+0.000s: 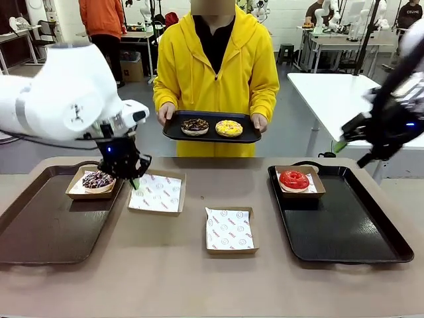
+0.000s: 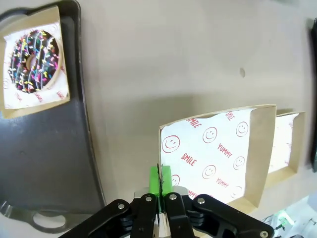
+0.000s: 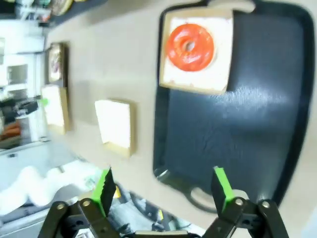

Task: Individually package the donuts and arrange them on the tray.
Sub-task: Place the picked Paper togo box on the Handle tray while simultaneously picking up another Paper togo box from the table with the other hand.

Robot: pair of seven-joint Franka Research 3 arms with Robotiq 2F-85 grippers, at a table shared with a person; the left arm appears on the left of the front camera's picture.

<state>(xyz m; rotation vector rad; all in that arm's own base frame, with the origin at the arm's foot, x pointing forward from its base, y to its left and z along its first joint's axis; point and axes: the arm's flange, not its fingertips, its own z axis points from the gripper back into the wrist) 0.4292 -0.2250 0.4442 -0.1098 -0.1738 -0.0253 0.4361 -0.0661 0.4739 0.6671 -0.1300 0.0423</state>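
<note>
Here, from the front, the left end effector (image 1: 126,167) hangs clenched on the wall of an empty carton beside the sprinkled dark donut (image 1: 98,179), boxed at the far edge of the left tray (image 1: 46,225). The red donut (image 1: 294,179) is boxed on the right tray (image 1: 344,225); a person's tray (image 1: 211,137) carries the chocolate donut (image 1: 195,125) and yellow donut (image 1: 229,128). Left wrist: bare bench (image 2: 163,59) separates tray rim and carton. Right wrist: the right end effector (image 3: 163,182), released, over open tray floor.
</note>
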